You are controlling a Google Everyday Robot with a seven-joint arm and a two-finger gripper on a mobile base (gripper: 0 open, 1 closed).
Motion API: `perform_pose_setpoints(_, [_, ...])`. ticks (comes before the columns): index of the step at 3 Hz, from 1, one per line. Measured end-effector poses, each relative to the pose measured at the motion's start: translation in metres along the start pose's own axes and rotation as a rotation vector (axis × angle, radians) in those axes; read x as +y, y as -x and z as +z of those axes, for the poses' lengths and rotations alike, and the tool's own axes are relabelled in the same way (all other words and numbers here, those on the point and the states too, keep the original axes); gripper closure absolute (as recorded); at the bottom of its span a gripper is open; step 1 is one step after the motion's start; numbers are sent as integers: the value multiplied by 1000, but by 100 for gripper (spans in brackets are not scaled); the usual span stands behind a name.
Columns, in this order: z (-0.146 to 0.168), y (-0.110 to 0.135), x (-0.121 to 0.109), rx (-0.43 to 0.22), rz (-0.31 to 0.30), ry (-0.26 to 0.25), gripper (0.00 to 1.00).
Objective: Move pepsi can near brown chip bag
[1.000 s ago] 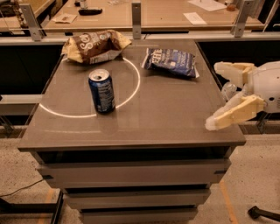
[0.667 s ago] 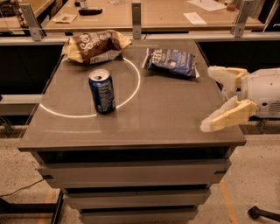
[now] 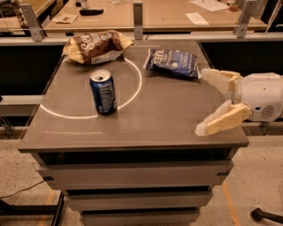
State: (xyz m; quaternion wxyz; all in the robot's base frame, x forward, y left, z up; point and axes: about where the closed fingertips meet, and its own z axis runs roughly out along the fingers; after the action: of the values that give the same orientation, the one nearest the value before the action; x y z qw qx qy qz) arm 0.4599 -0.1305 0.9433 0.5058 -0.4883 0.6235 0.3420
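Observation:
The pepsi can (image 3: 103,92), dark blue with a silver top, stands upright on the left half of the grey table (image 3: 154,119). The brown chip bag (image 3: 96,46), wrinkly with tan edges, lies at the far left corner, a short way behind the can. My gripper (image 3: 204,102) reaches in from the right over the table's right edge. Its two cream fingers (image 3: 221,121) are spread wide apart with nothing between them. It is well to the right of the can.
A dark blue chip bag (image 3: 172,62) lies at the far right of the table, just behind my gripper. A white arc (image 3: 135,88) is marked on the tabletop. Wooden desks (image 3: 168,13) with metal posts stand behind. Drawers sit below the tabletop.
My gripper has moved left, from beyond the table's right edge to over it, towards the can. The can and both bags have not moved.

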Motion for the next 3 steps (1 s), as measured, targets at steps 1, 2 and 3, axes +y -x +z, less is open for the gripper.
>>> perform_pose_setpoints(1, [28,5,15,-34,3,4,0])
perform_pose_setpoints(2, [80,7,42,-52,-8,39,0])
perform_pose_setpoints(3, [123,1,62,-27,-8,53,0])
